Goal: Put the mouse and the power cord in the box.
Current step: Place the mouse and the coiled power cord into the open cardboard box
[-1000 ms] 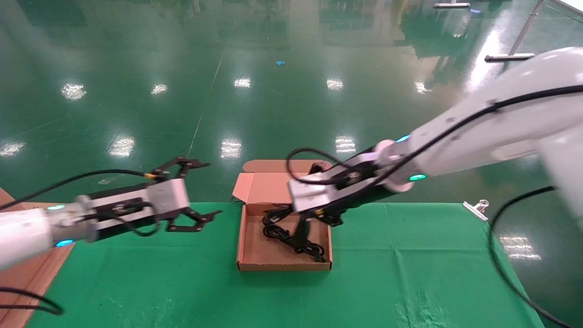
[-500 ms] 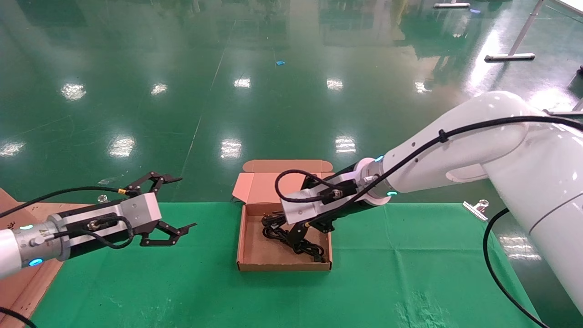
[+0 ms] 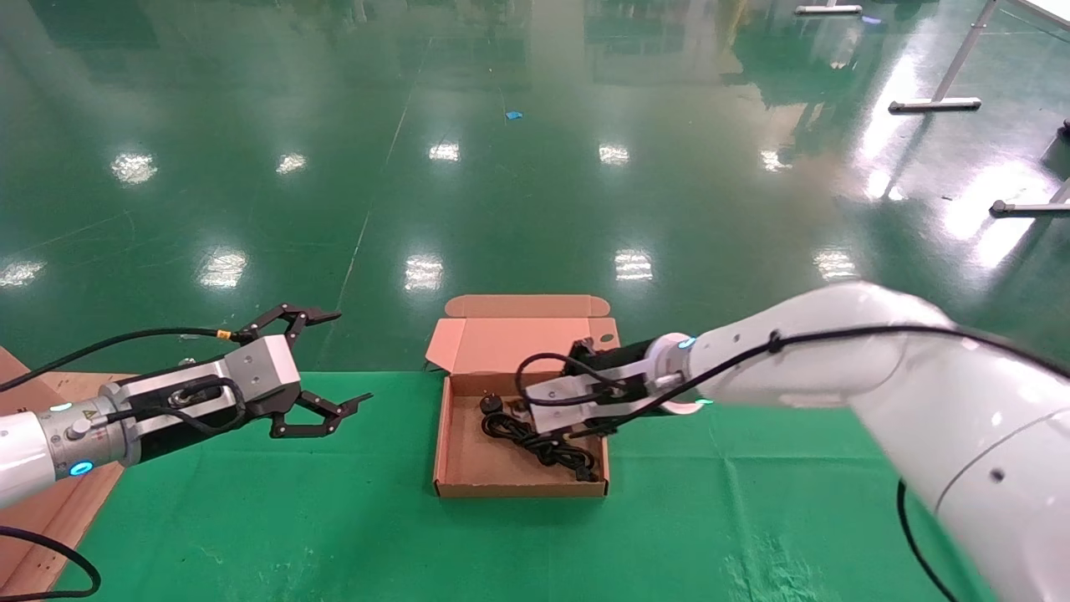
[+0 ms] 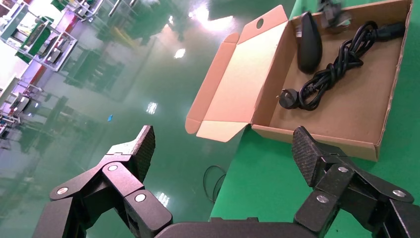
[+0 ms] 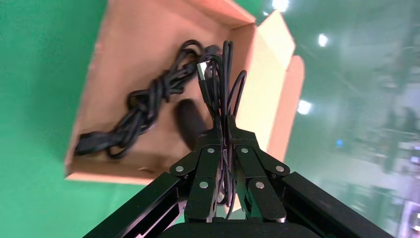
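Mouse [image 4: 309,42] and power cord [image 4: 341,59] both lie inside the box [image 3: 468,468], which sits open in the middle of the green table cloth [image 3: 752,502]. The mouse rests along the box's far wall, on its right half, and the head view hardly shows it behind the right arm. The power cord lies just beside it as a twisted bundle running across the box floor. Its round plug [image 4: 287,98] points toward the box's left wall. The lid flap [image 3: 510,343] stands tilted back from the far edge, with its small hole [image 4: 260,23] near the flap's outer edge.

A thin mouse cable [image 5: 220,74], looped several times and ending in a flat connector [image 5: 202,69], hangs above the box. The right gripper [image 5: 225,124] hovers over the box's far right part, its jaws pressed together and pinching these loops. The blurred dark oval of the mouse lies below it on the cardboard.

The left gripper [image 3: 351,358] hangs over the left part of the table, well apart from the box, with its jaws spread wide and nothing between them.
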Tool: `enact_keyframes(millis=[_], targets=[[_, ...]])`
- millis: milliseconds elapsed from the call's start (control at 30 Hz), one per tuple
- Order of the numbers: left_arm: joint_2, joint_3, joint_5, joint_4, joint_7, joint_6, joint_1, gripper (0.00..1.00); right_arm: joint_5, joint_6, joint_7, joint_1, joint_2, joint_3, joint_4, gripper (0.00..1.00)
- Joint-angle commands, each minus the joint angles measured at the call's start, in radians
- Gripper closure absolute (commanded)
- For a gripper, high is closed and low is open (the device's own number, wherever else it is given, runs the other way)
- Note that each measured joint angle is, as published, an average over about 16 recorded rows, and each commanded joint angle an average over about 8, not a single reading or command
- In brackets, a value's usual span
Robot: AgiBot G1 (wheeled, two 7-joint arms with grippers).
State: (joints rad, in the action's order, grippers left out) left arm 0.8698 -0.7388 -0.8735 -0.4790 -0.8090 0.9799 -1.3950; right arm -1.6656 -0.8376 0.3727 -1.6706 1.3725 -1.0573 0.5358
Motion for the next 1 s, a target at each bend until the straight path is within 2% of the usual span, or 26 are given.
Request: enact_keyframes(millis=[33,200,233,1000], targets=[[0.005,0.001,0.001,0.018,-0.011,0.010,-0.006,0.00,0.010,0.064,0.003,0.019,0.001,-0.024,0.018,0.70],[0.012,0.004,0.005,0.045,-0.023,0.025,-0.013,0.00,0.046,0.120,-0.015,0.039,0.002,-0.065,0.032,0.08],[0.013,0.004,0.005,0.048,-0.024,0.027,-0.014,0.00,0.051,0.124,-0.017,0.041,0.002,-0.069,0.032,0.00],[0.009,0.008,0.005,0.031,-0.011,0.027,-0.009,0.00,0.044,0.105,-0.012,0.038,-0.008,-0.055,0.042,0.00]])
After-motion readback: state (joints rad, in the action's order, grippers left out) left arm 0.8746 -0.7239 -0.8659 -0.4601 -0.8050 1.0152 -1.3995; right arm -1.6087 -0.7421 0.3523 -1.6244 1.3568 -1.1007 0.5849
